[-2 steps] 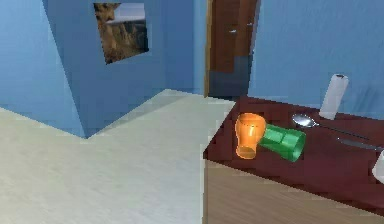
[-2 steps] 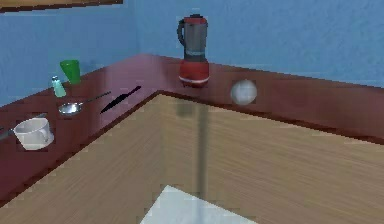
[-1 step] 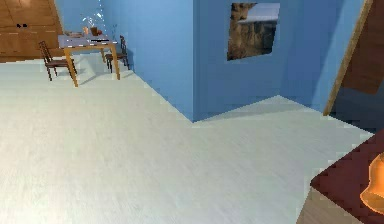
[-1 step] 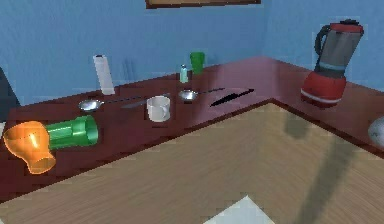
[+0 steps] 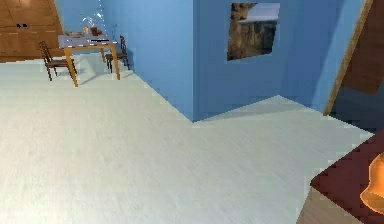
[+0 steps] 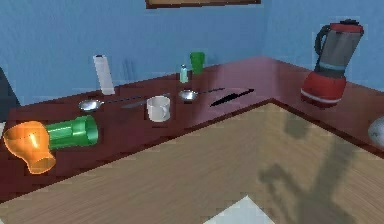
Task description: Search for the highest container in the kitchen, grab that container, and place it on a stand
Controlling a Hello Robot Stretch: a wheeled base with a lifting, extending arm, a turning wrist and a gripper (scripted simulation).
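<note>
A dark red counter point(image 6: 255, 78) runs along the blue wall in the arm side view. On it a red blender point(image 6: 333, 65) with a dark jug stands tallest, at the right. A white roll point(image 6: 101, 73) stands upright at the back left. A small green cup point(image 6: 198, 62) and a little shaker point(image 6: 185, 73) stand near the wall. A white mug point(image 6: 158, 108) sits mid-counter. An orange vase point(image 6: 30, 145) and a green cylinder point(image 6: 72, 131) lie on their sides at the left. The orange vase point(image 5: 376, 180) shows again at the forward view's bottom right.
A spoon point(image 6: 92, 104) and a dark knife point(image 6: 232, 98) lie on the counter. Ahead, pale floor point(image 5: 120, 140) stretches to a wooden table point(image 5: 90, 45) with chairs point(image 5: 55, 60) at the far left. A blue wall corner with a picture point(image 5: 252, 30) juts out at centre.
</note>
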